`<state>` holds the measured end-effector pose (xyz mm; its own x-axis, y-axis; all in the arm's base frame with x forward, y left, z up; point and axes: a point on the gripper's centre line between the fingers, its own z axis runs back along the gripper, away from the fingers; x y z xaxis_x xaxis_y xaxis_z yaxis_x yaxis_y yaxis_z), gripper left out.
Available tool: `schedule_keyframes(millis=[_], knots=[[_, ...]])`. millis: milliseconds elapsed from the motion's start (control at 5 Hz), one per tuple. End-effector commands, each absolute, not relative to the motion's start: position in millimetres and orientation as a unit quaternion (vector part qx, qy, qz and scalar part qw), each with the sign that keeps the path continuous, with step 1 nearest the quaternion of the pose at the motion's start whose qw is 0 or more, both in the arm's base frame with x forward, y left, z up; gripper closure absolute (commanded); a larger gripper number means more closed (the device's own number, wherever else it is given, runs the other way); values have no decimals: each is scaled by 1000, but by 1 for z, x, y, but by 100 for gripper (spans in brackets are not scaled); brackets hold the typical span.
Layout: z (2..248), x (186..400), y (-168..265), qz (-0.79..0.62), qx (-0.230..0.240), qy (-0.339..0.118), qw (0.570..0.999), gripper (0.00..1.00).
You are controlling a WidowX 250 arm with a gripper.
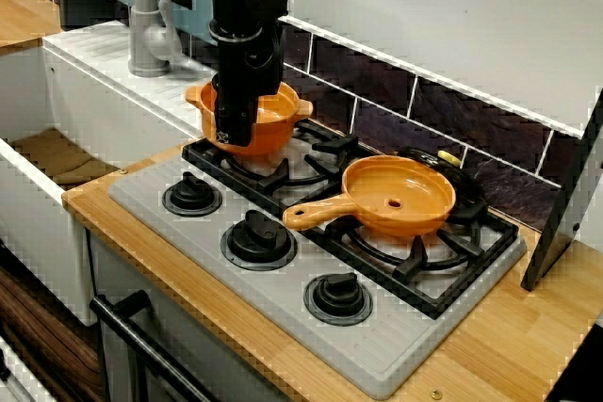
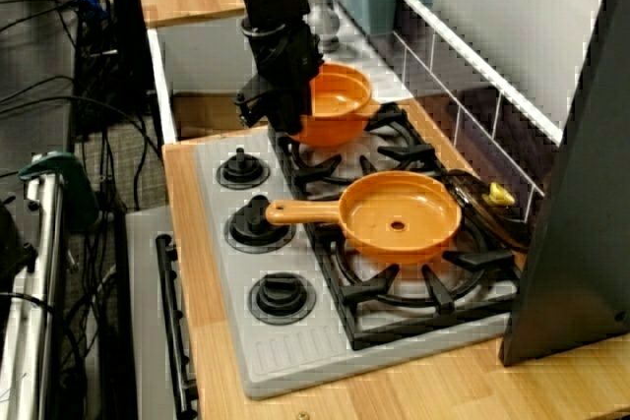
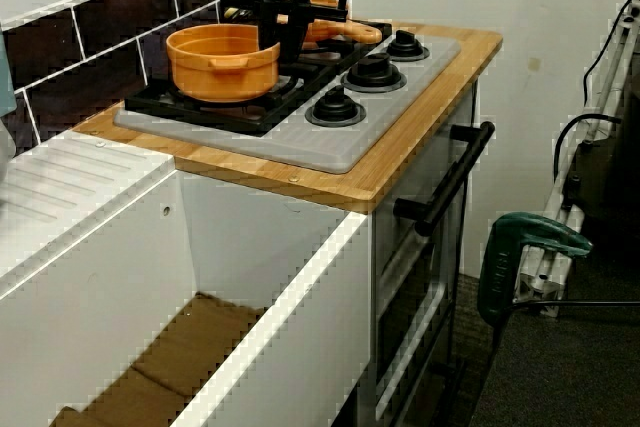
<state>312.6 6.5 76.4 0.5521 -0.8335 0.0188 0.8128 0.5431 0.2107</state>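
An orange pot (image 1: 268, 115) (image 2: 340, 105) (image 3: 220, 62) with two side handles stands on the back-left burner of a toy stove. My black gripper (image 1: 233, 134) (image 2: 279, 117) (image 3: 285, 37) hangs straight down at the pot's rim on the knob side. One finger lies against the outer wall; the arm hides the other. I cannot make out whether the fingers clamp the rim. An orange frying pan (image 1: 398, 197) (image 2: 399, 215) sits empty on the neighbouring burner, its handle pointing toward the knobs.
Three black knobs (image 1: 257, 237) line the grey stove front. A small yellow object (image 1: 449, 158) lies behind the pan by the tiled wall. A grey faucet (image 1: 146, 25) and deep sink (image 3: 150, 367) adjoin the stove. A dark slanted panel (image 1: 570, 195) leans at the far end.
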Motion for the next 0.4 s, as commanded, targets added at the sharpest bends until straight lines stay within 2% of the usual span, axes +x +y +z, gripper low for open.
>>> schedule_keyframes(millis=[0, 200], knots=[[128, 307, 5, -449, 88, -105, 883, 100], [139, 298, 9, -434, 93, -105, 890, 100]])
